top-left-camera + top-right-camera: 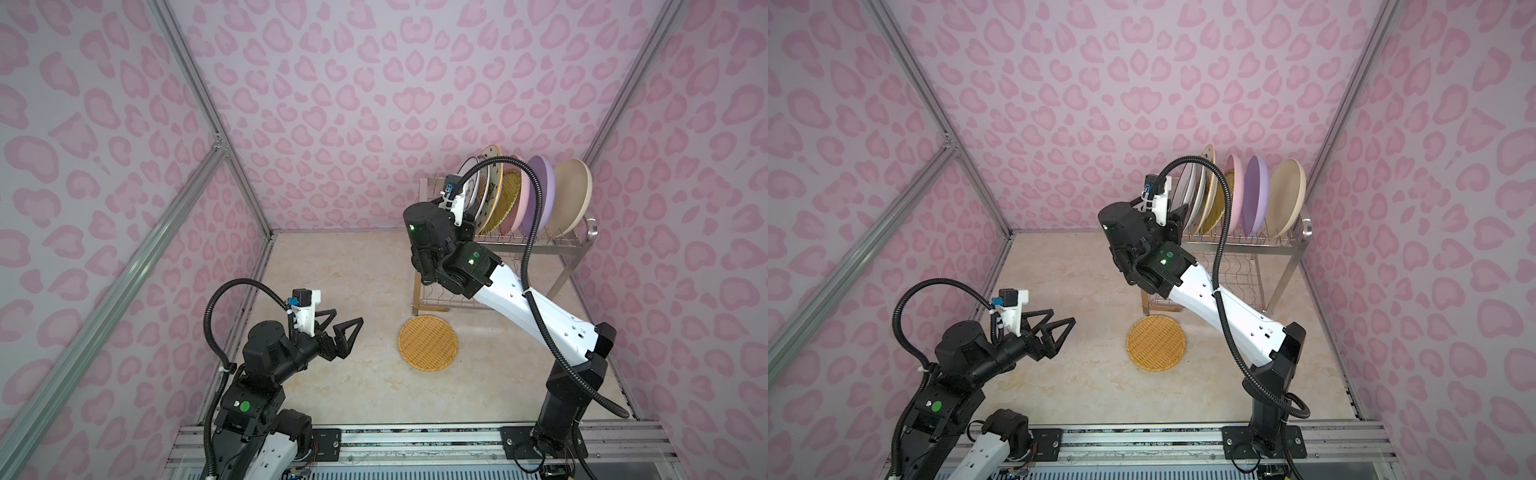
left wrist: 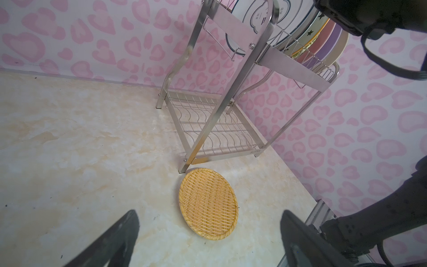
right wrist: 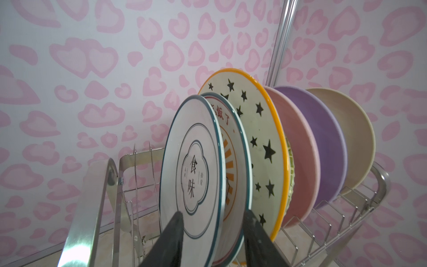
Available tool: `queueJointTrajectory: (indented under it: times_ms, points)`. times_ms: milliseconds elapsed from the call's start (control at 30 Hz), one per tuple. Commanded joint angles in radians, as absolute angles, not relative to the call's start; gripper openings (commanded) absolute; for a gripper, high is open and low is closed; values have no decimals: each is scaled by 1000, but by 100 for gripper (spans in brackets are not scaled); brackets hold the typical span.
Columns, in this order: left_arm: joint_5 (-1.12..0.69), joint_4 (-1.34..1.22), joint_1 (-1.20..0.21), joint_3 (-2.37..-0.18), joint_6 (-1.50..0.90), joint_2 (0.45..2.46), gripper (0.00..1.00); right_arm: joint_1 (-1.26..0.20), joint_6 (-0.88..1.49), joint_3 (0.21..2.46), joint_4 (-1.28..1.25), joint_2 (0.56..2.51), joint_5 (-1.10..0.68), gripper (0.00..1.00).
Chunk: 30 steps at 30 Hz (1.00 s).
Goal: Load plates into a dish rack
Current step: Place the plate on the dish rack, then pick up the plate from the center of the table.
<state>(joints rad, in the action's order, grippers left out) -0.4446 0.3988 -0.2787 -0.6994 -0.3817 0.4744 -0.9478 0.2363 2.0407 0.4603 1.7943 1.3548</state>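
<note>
Inspecting the load: seven plates stand on edge in the top tier of the dish rack (image 1: pixel 561 248). They run from the cream plate (image 3: pixel 342 138) at the 3 o'clock end to the dark-rimmed white plate (image 3: pixel 191 166) at the 9 o'clock end. The right hand (image 3: pixel 215 219) sits at that plate's lower rim, jaws apart, straddling it together with the sunburst plate (image 3: pixel 231 161) behind; no clamp is evident.

One item is outstanding: the yellow woven plate (image 1: pixel 428 343), lying flat on the bench (image 1: pixel 332 407) just in front of the rack's near leg.

Governing relation: in both top views this plate lies at about 3 o'clock from the left hand (image 1: pixel 348 316), which is high above the bench, pointed toward it, jaws spread wide and empty. From the right hand it lies at about 6 o'clock and well below.

Assessment: the left hand is the nearer. Round and flat, the plate offers no long axis, only its rim. The right wrist view shows free upright wires beyond the dark-rimmed plate.
</note>
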Motion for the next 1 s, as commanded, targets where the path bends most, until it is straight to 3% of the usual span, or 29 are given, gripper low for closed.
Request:
queueJointTrajectory:
  times_ms: [0, 200, 233, 300, 400, 767, 967]
  points:
    - [-435, 392, -278, -698, -378, 482, 97, -970, 138, 1992, 309, 1768, 1387, 42]
    - [-412, 411, -278, -706, -405, 511, 97, -1034, -122, 1801, -36, 1653, 1376, 44]
    - [-412, 410, -278, -707, -406, 516, 97, -1045, -137, 1783, -47, 1636, 1363, 55]
    - [-408, 411, -278, -712, -416, 527, 97, -1062, -128, 1771, 0, 1605, 1337, 61]
    - [-414, 410, -278, -722, -447, 550, 97, -1069, -6, 1756, 181, 1544, 1263, 98]
    - [-535, 377, -285, -635, -573, 675, 97, -1007, 236, 1382, 449, 1113, 855, 98]
    - [-438, 302, -421, -589, -626, 792, 97, -967, 313, 1129, 476, 871, 660, 98]
